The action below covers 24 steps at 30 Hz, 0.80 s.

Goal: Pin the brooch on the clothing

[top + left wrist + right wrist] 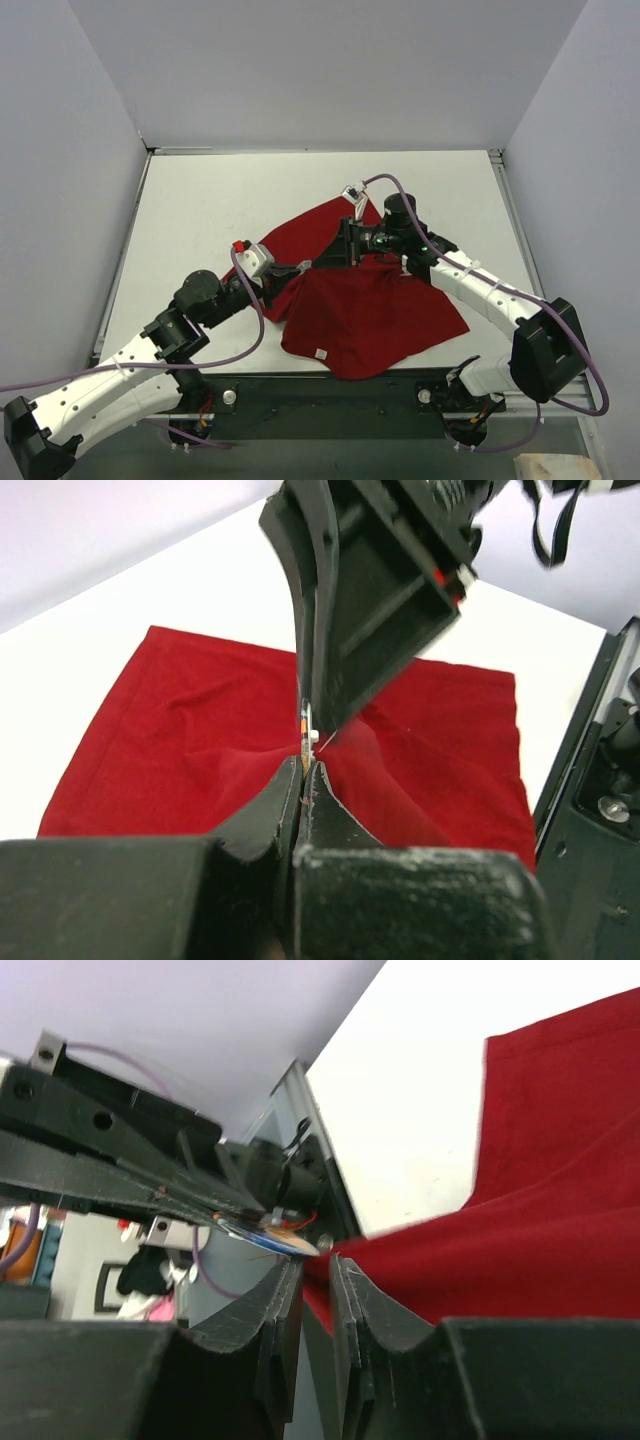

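Note:
The red T-shirt [370,310] lies rumpled in the middle of the white table, its small white label [320,352] near the front hem. My left gripper [303,267] is shut on the brooch [306,736], a thin disc held edge-on at its fingertips [290,780]. My right gripper [343,255] comes from the right and is opening at a raised fold of the shirt [540,1250]. In the right wrist view the brooch [282,1239] sits just beside the right gripper [318,1265]. The brooch is too small to make out from above.
The two grippers meet tip to tip over the shirt's left half [200,720]. Grey walls close in the table on three sides. A dark rail [330,385] with the arm bases runs along the near edge. Purple cables [250,330] loop from both arms.

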Available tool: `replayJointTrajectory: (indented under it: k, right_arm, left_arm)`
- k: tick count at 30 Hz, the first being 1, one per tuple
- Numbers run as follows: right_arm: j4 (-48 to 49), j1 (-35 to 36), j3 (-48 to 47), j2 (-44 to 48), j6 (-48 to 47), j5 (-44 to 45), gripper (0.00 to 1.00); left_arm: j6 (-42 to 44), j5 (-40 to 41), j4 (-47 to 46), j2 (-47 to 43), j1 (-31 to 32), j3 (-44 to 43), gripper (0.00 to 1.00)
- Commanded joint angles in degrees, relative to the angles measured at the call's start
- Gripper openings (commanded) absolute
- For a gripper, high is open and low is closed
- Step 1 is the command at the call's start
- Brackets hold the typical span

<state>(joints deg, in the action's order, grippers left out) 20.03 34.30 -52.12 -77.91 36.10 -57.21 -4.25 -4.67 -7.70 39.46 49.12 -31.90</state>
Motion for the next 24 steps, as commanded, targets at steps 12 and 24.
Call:
replayJointTrajectory:
  k: [12,24]
  right_arm:
    - [3.35,-3.98,3.25,9.61,-10.86,0.17,0.82]
    - [4.93,-3.98,7.03,12.79,-15.97,-6.42,1.00]
  left_arm:
    - [-0.93,-1.40,4.10,0.44,0.10,-3.17,0.00]
    - [-3.83,-7.81,0.41,3.25,-0.43,-3.78,0.00]
